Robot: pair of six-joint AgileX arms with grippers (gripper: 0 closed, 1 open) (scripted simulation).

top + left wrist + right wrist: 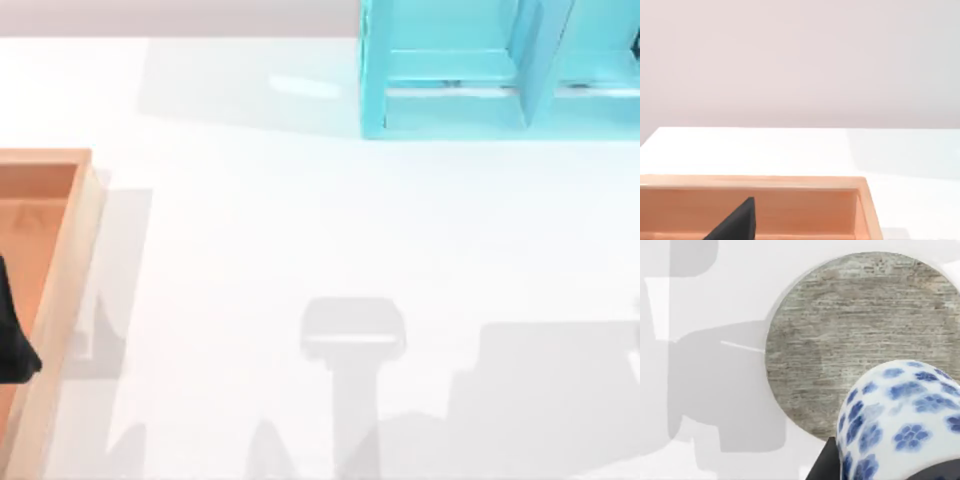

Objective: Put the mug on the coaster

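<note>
In the right wrist view the mug [900, 415], white with dark blue blotches, sits between the dark fingers [822, 465] of my right gripper [882, 471], which is shut on it. Behind the mug lies the coaster [850, 335], a round grey disc with a wood grain, flat on the white table. The mug covers part of the coaster's rim, and I cannot tell whether the two touch. My left gripper [12, 345] is parked over the wooden tray at the table's left edge, and one dark fingertip [737, 222] of it points into the tray.
A light wooden tray [70, 260] with raised walls [790, 182] lies at the left edge. A teal shelf unit [470, 70] stands at the back right. Grey arm shadows [352, 340] fall on the white table near the front.
</note>
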